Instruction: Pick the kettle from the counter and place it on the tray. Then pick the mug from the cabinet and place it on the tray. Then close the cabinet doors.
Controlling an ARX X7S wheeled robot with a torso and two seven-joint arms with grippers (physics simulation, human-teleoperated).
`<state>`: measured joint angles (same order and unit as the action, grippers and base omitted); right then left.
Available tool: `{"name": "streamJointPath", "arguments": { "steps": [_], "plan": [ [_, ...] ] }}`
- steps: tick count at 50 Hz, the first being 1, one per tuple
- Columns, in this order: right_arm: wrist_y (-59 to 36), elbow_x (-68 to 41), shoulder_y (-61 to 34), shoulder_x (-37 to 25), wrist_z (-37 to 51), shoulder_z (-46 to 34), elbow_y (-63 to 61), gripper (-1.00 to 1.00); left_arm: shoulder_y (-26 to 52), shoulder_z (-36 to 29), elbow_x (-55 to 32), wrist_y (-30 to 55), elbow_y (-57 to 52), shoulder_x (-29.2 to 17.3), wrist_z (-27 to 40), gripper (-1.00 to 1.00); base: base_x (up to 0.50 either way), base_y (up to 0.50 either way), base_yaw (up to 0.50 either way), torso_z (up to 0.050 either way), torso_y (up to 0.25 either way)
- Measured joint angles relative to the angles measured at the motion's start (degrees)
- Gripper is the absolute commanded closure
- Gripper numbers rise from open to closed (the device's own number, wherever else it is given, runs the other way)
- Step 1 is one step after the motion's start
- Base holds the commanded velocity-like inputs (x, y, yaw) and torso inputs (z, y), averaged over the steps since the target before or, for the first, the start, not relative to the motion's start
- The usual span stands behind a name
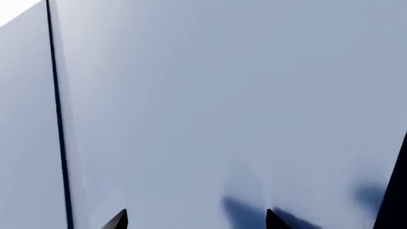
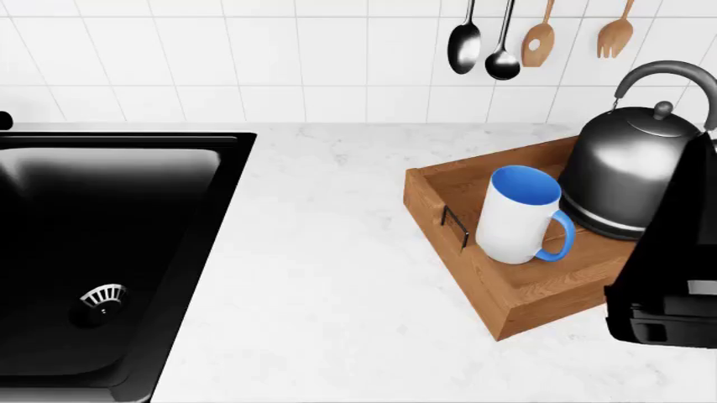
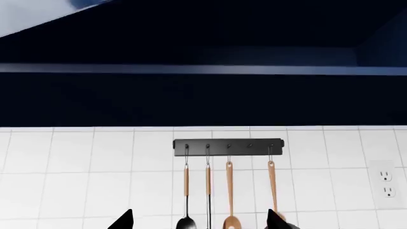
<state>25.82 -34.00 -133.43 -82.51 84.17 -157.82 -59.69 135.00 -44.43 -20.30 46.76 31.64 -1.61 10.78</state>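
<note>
A black arm (image 2: pixel 669 277) fills the right edge of the head view: a smooth, flat-sided casing that ends in a chunkier block with ribbed grooves and a pale grey patch, possibly a label. In each wrist view only two dark, pointed fingertips (image 1: pixel 117 220) (image 3: pixel 122 221) show, wedge-shaped and matte black. No cables, screws or markings can be made out.

Hidden and cut-off things

A black arm part (image 2: pixel 670 277) hides the right side of the kettle (image 2: pixel 627 172) and a corner of the tray (image 2: pixel 526 300); the sink (image 2: pixel 107 252) runs off the picture's left edge; only the fingertips (image 1: pixel 119 220) of the left gripper and the fingertips (image 3: pixel 125 220) of the right gripper show.
</note>
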Motion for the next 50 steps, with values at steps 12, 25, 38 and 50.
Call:
{"name": "streamJointPath", "arguments": {
  "steps": [12, 25, 38, 50],
  "plan": [
    [1.5, 3.03, -0.27, 2.9, 3.9, -3.76, 0.01, -1.0, -1.2, -6.01, -0.19, 2.88, 0.43, -0.46, -0.87, -1.0, 0.0, 0.0, 0.0, 0.0, 0.0],
    [2.23, 4.65, -0.33, 3.58, 5.2, -5.93, 0.02, -1.0, -4.89, -10.18, 1.59, 4.78, -3.72, -1.55, -0.07, -1.0, 0.0, 0.0, 0.0, 0.0, 0.0],
    [2.51, 4.82, -0.31, 4.06, 5.57, -6.66, 0.04, -1.0, -9.29, -13.28, 4.37, 5.83, -9.2, -2.98, 1.22, -1.0, 0.0, 0.0, 0.0, 0.0, 0.0],
    [2.61, 4.62, -0.31, 4.44, 5.68, -6.88, 0.04, -1.0, -12.71, -14.47, 6.35, 6.41, -13.65, -4.11, 2.82, -1.0, 0.0, 0.0, 0.0, 0.0, 0.0]
  ]
}}
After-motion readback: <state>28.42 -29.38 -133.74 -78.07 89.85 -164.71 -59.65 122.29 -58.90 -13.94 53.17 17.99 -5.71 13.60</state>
